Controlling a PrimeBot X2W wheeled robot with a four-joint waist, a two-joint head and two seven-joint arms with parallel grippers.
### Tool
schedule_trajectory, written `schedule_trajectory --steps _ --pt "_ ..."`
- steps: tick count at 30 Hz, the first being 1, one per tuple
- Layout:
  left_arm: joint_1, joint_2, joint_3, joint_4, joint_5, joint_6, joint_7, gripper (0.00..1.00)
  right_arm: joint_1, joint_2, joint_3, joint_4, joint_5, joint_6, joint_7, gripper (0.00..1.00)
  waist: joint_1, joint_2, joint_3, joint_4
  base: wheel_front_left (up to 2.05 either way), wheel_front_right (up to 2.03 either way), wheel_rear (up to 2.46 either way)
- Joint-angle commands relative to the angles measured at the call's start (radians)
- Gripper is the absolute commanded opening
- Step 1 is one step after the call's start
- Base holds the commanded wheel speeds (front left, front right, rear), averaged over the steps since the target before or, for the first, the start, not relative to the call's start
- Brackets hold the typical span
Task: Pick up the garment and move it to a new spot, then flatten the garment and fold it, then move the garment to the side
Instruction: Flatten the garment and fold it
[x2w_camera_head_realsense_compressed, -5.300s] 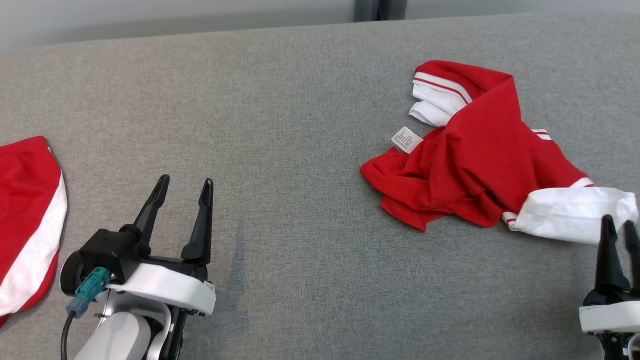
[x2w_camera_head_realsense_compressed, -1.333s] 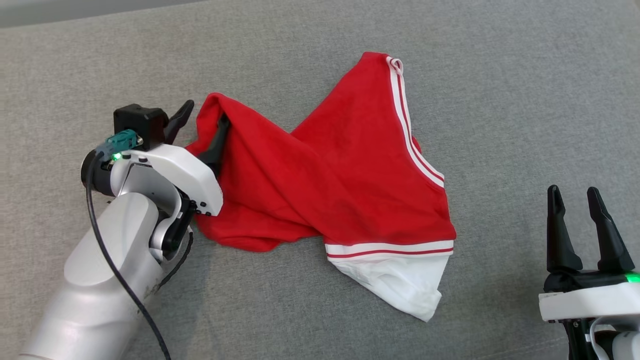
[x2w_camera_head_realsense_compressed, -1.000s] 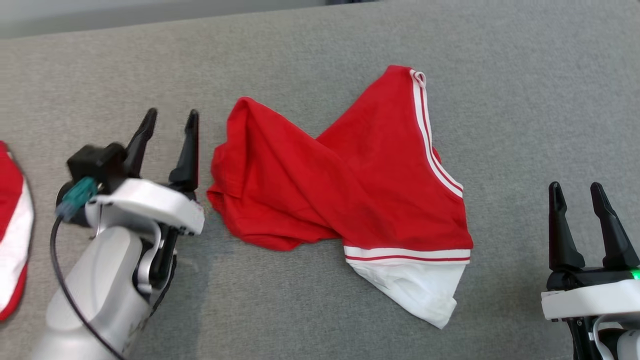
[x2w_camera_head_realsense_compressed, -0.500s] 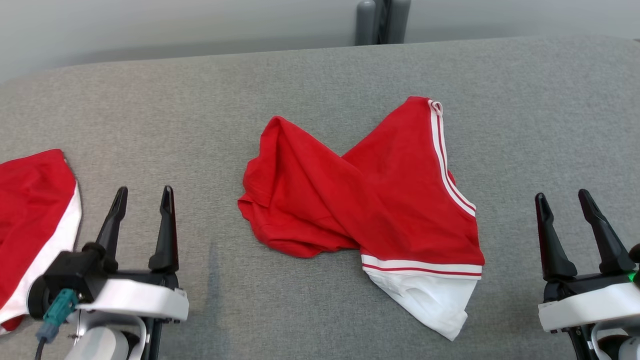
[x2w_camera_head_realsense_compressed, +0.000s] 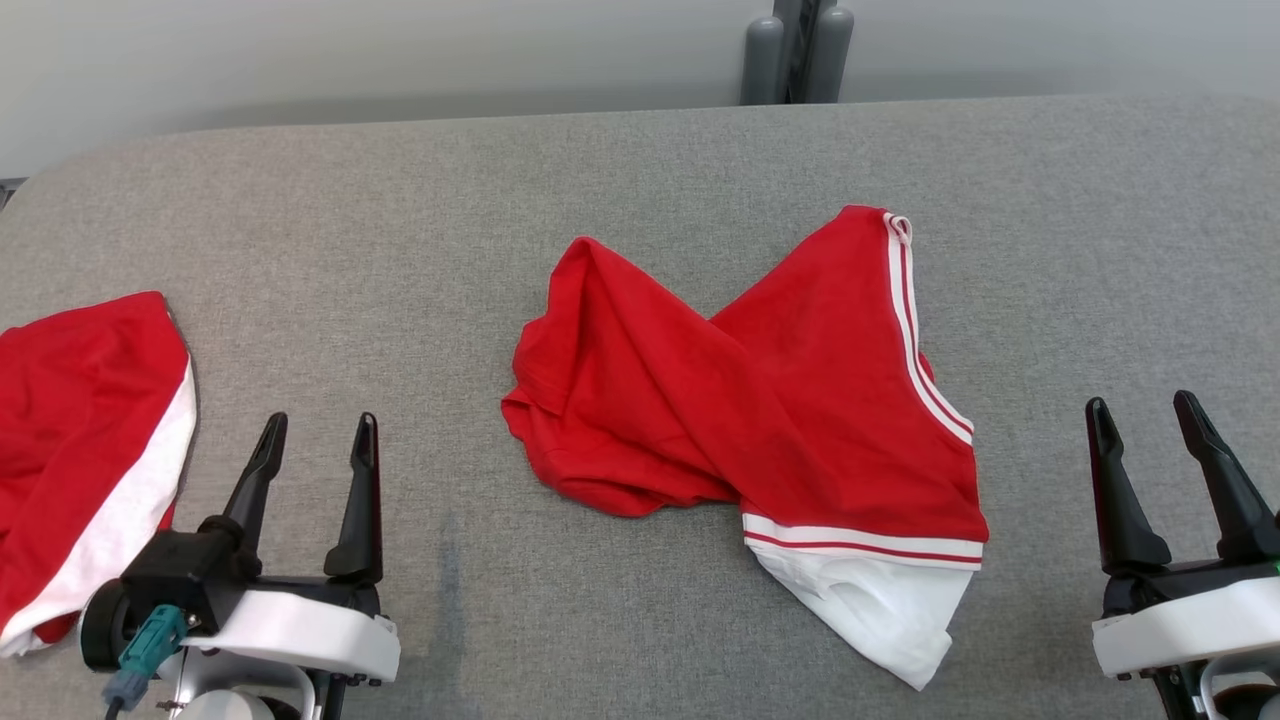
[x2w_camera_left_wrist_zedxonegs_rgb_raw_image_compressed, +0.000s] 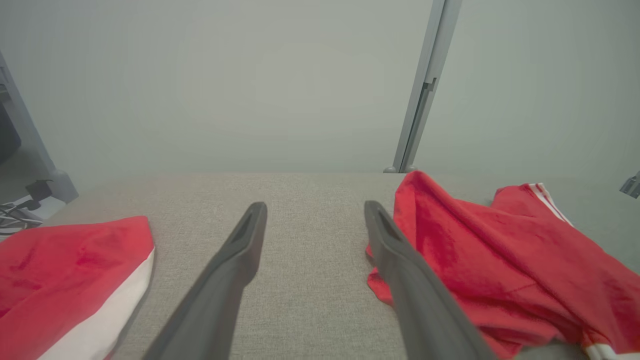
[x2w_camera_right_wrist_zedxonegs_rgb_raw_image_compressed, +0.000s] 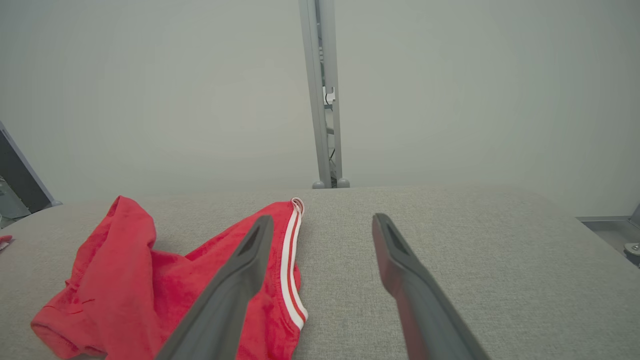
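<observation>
Left gripper back off garment, now lower left, jaws apart, empty | right gripper lower right, jaws apart, empty | garment crumpled at frame centre on table, white hem toward lower right | second red cloth at left edge | post top centre

On table, garment central between left gripper and right gripper; second garment far left.

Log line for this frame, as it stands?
garment: crumpled, not flattened | left gripper: open, empty | right gripper: open, empty | next: flatten
</observation>
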Motion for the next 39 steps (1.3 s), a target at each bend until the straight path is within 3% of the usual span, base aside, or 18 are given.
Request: schedule_trajectory --steps 1,7,14,26,27,28,33,39 --pt "-0.021 0.006 -0.005 0.004 0.002 -0.006 0.004 1.0 0.004 -0.001 -0.001 -0.006 0.006 0.0 0.006 1.0 0.0 0.0 0.002 -0.002 0.0 0.0 0.0" --pt "-0.116 -0.022 -0.059 0.084 -0.056 -0.096 0.096 1.0 -0.014 0.007 0.008 -0.007 0.012 0.0 0.001 1.0 0.0 0.0 0.023 -0.027 0.0 0.0 0.0" --pt "-0.251 -0.07 -0.103 0.298 -0.163 -0.226 0.224 1.0 -0.035 0.016 0.029 0.013 0.025 0.0 -0.017 1.0 0.0 0.0 0.066 -0.091 0.0 0.0 0.0" --pt "-0.355 -0.098 -0.093 0.601 -0.241 -0.304 0.297 1.0 -0.048 0.026 0.035 0.06 0.043 0.0 -0.053 1.0 0.0 0.0 0.095 -0.166 0.0 0.0 0.0" --pt "-0.354 -0.103 -0.091 0.616 -0.253 -0.317 0.297 0.44 -0.048 0.027 0.035 0.062 0.047 0.0 -0.055 1.0 0.0 0.0 0.094 -0.17 0.0 0.0 0.0" --pt "-0.354 -0.109 -0.088 0.627 -0.261 -0.329 0.292 0.0 -0.047 0.028 0.032 0.064 0.049 0.0 -0.057 1.0 0.0 0.0 0.093 -0.173 0.0 0.0 0.0" --pt "-0.352 -0.114 -0.077 0.637 -0.283 -0.372 0.248 0.0 -0.035 0.03 0.022 0.072 0.046 0.0 -0.064 1.0 0.0 0.0 0.089 -0.17 0.0 0.0 0.0" --pt "-0.337 -0.081 -0.044 0.534 -0.264 -0.373 0.146 0.0 -0.028 0.032 0.011 0.079 0.051 0.0 -0.065 1.0 0.0 0.0 0.072 -0.138 0.0 0.0 0.0"
